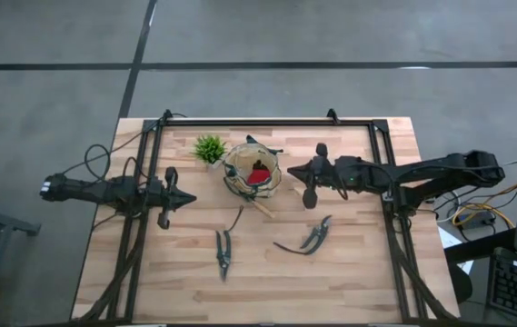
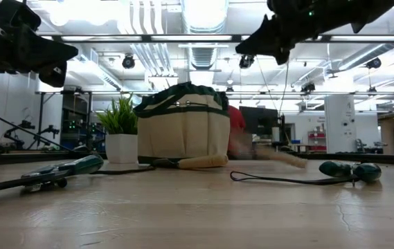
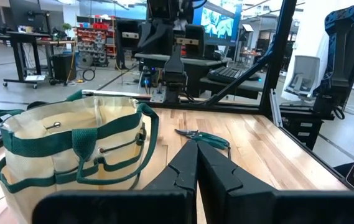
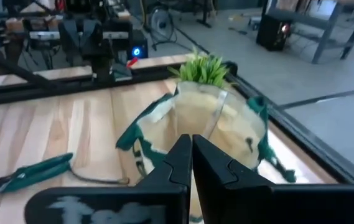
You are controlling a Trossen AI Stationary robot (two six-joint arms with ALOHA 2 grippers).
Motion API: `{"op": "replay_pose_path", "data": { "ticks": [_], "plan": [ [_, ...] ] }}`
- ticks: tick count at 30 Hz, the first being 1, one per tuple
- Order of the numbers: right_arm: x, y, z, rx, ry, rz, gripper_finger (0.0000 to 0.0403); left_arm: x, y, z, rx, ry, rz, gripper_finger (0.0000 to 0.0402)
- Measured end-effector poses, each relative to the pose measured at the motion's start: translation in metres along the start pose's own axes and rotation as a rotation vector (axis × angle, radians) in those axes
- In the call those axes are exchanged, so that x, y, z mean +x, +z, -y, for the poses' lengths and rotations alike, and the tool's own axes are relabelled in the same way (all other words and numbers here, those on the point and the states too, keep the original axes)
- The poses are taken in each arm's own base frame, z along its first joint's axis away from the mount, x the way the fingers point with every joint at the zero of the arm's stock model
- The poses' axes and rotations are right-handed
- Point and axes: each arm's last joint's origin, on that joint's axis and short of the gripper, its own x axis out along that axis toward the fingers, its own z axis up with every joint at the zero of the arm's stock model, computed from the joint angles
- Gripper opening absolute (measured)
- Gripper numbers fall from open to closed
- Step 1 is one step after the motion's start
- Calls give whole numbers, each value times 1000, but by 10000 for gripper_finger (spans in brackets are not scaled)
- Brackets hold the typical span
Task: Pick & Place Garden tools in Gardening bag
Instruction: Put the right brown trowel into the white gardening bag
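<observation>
The tan gardening bag [image 1: 240, 177] with dark green trim stands upright on the table's far middle, with a red item [image 1: 260, 175] inside it. A wooden tool handle [image 1: 262, 205] lies at the bag's near side; its metal end is hidden. One pair of pruning shears [image 1: 224, 252] lies near the table's front, and a second pair [image 1: 313, 236] lies to its right. My left gripper [image 1: 188, 197] is shut and empty, left of the bag and above the table. My right gripper [image 1: 293, 170] is shut and empty, just right of the bag.
A small green potted plant [image 1: 209, 148] stands just left of the bag on its far side. A dark frame [image 1: 267, 122] runs along the table's far edge and down both sides. Bare wood lies along the near edge [image 1: 267, 300].
</observation>
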Motion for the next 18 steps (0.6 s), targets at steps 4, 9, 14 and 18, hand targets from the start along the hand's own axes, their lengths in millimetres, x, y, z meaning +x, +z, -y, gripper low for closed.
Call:
{"op": "replay_pose_path", "data": {
  "ticks": [4, 9, 14, 18],
  "plan": [
    [0, -6, 0, 5, 0, -58, 8, 0, 0, 0, 0, 0, 0, 10],
    [-1, -17, 4, 37, -29, -176, 8, 0, 0, 0, 0, 0, 0, 10],
    [-1, -31, 19, 83, -104, -321, 14, 0, 0, 0, 0, 0, 0, 10],
    [1, -39, 37, 195, -75, -417, 42, 0, 0, 0, 0, 0, 0, 10]
  ]
}}
